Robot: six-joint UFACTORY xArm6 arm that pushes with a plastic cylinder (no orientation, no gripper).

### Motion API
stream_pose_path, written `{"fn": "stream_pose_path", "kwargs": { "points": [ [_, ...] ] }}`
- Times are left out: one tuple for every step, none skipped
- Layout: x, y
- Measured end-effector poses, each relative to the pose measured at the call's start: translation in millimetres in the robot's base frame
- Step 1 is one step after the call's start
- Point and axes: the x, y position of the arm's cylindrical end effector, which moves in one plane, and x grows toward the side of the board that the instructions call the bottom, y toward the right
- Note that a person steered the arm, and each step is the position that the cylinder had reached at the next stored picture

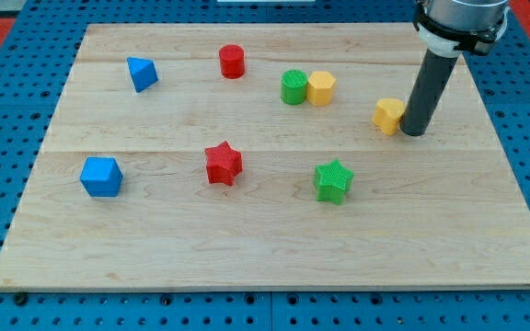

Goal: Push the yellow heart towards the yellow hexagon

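Observation:
The yellow heart point(388, 115) lies on the wooden board at the view's right. My tip point(413, 132) stands right against its right side, touching or nearly touching it. The yellow hexagon point(321, 87) sits up and to the left of the heart, close to the board's top, pressed against a green cylinder point(293, 87) on its left. The dark rod rises from the tip to the arm at the view's top right.
A red cylinder point(232, 61) and a blue triangular block point(142, 74) lie near the top left. A blue cube point(100, 176) sits at the left, a red star point(223, 163) at the middle, a green star point(333, 180) below the heart's left.

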Motion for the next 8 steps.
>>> {"fn": "stream_pose_path", "kwargs": {
  "points": [
    [-9.3,8.9],
    [-29.5,3.7],
    [-28.2,1.6],
    [1.3,29.5],
    [4.4,21.3],
    [1.5,1.9],
    [-10.3,-8.3],
    [-19.4,-13.9]
  ]
}}
